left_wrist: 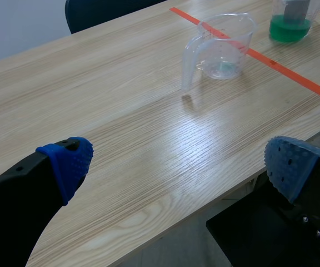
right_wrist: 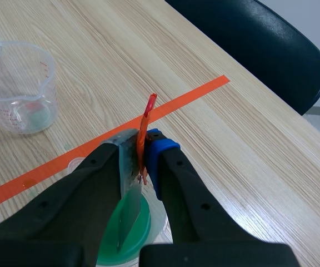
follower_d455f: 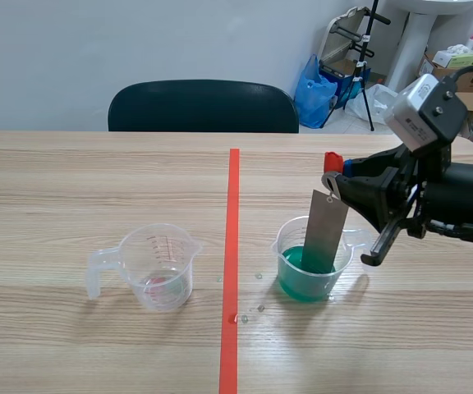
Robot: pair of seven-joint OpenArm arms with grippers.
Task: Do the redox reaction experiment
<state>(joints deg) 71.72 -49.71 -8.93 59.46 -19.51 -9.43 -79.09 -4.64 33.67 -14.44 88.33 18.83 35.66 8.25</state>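
The right jaws clench the metal strip [follower_d455f: 325, 234] by its red-tabbed top, holding its lower end dipped in the beaker [follower_d455f: 342, 261] of green solution [follower_d455f: 302, 283] to react, while the left jaws hang released.

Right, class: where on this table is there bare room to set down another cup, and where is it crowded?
Free: the far half of the table, beyond both cups, and the patch left of the near-empty cup. Crowded: around the green-liquid cup, where the right gripper holds the metal strip; droplets lie beside the tape line.
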